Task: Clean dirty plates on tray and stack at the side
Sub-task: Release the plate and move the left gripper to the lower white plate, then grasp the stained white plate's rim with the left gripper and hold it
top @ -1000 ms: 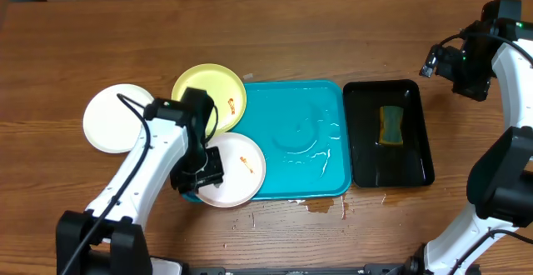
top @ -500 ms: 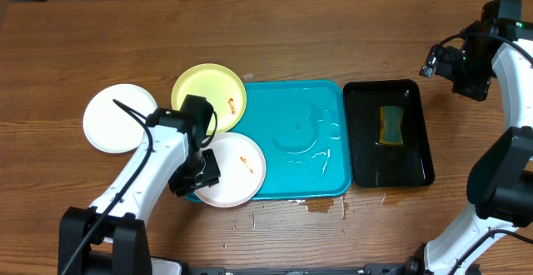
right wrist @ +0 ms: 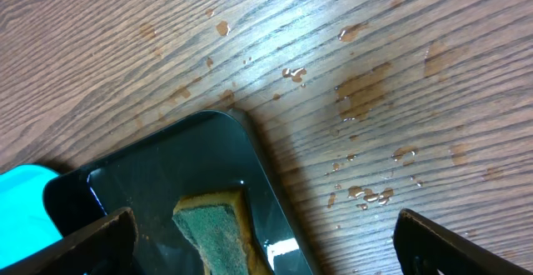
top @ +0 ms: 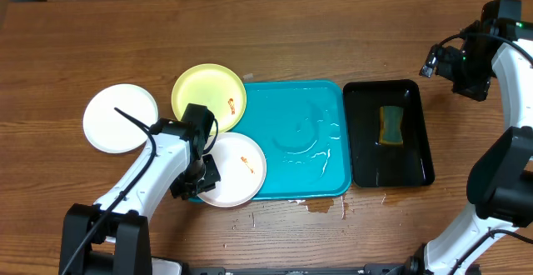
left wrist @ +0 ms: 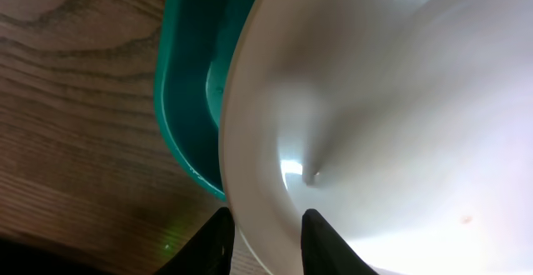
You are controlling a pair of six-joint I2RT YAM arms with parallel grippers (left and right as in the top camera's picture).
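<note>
Left wrist view: my left gripper (left wrist: pixel 265 243) has its 2 dark fingers (left wrist: pixel 213 243) either side of the rim of the near white plate (left wrist: pixel 391 117). They are drawn close but do not pinch it yet.
Spill (top: pixel 321 207): I see a small puddle on the wood just off the tray's near edge.
Near white plate: it lies over the tray's near left corner, overhanging the rim, with 1 orange smear near its middle.
Tray (top: pixel 304 154): cyan, flat on the table (top: pixel 333 25), with wet streaks across its floor.
Far white plate (top: pixel 120 117): on the table left of the tray, apart from it. I can make out no smear.
Yellow-green plate (top: pixel 204 96): rests over the tray's far left corner, with an orange smear at its right edge.
Black tray (top: pixel 416 154): just beside the cyan tray's right side, with a sponge (top: pixel 390 125) lying in it.
Right gripper (right wrist: pixel 265 229): held above the table by the black tray's far right corner, fingers spread wide.
Droplets (right wrist: pixel 293 73): scattered on the wood beyond that corner.
</note>
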